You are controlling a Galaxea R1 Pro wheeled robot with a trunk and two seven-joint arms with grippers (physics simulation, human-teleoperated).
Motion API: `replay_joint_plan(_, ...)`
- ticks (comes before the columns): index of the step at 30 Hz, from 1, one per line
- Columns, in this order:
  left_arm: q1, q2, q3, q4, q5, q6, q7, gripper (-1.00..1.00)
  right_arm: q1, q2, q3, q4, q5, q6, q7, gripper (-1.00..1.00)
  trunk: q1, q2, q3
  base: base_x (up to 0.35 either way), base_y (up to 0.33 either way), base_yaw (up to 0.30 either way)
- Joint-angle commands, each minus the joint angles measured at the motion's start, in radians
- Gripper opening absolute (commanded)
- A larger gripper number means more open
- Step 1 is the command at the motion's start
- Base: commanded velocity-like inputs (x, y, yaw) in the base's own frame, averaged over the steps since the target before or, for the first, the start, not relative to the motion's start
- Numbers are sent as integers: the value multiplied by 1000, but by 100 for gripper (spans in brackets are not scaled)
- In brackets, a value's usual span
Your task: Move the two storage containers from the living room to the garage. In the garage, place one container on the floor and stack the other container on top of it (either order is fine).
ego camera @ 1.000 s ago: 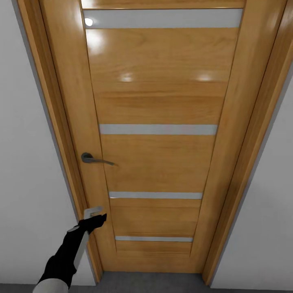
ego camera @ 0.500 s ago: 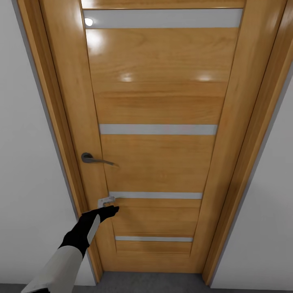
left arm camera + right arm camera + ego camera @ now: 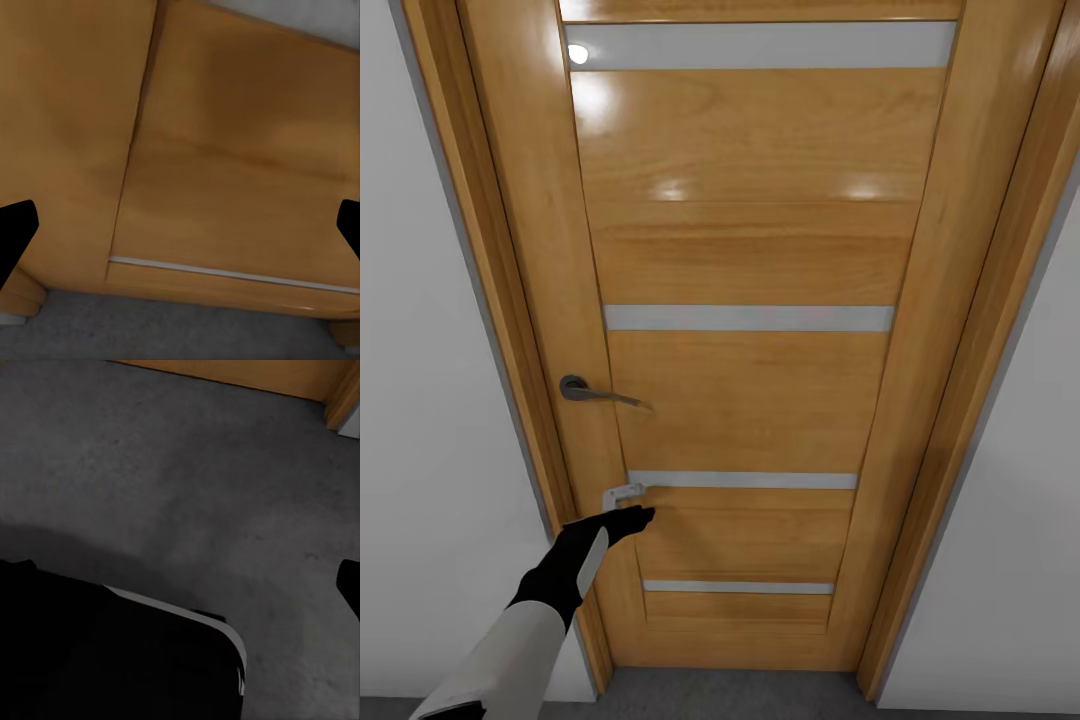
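My left arm has risen toward the door (image 3: pixel 750 400), its gripper (image 3: pixel 628 505) now near the hinge-side... latch edge below the handle (image 3: pixel 595 392), fingers spread. The door is shut; containers unseen; right gripper spread over the floor (image 3: pixel 187 472).

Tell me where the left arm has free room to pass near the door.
Free: the honey-coloured wooden door panel between the dark metal lever handle and the left gripper. Tight: the gap between door edge and frame, beside that gripper.
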Motion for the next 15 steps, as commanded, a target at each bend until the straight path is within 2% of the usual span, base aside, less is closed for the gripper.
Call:
replay_joint_plan(1, -1, -1, 7, -2, 1, 5, -6, 100, 1, 0, -2, 1, -1, -8, 4, 100, 0, -1, -1, 0, 0, 0)
replay_joint_plan(4, -1, -2, 7, -1, 2, -3, -6, 100, 3, 0, -5, 0, -1, -11, 6, 100, 0, -1, -1, 0, 0, 0)
replay_joint_plan(7, -1, -5, 6, 1, 1, -13, -6, 100, 3, 0, -5, 0, -1, -4, 6, 100, 0, -1, -1, 159, 0, 0)
replay_joint_plan(15, -1, 2, 6, 1, -1, -17, -5, 100, 3, 0, -6, 0, 0, -4, 7, 100, 0, -1, -1, 303, 0, 0)
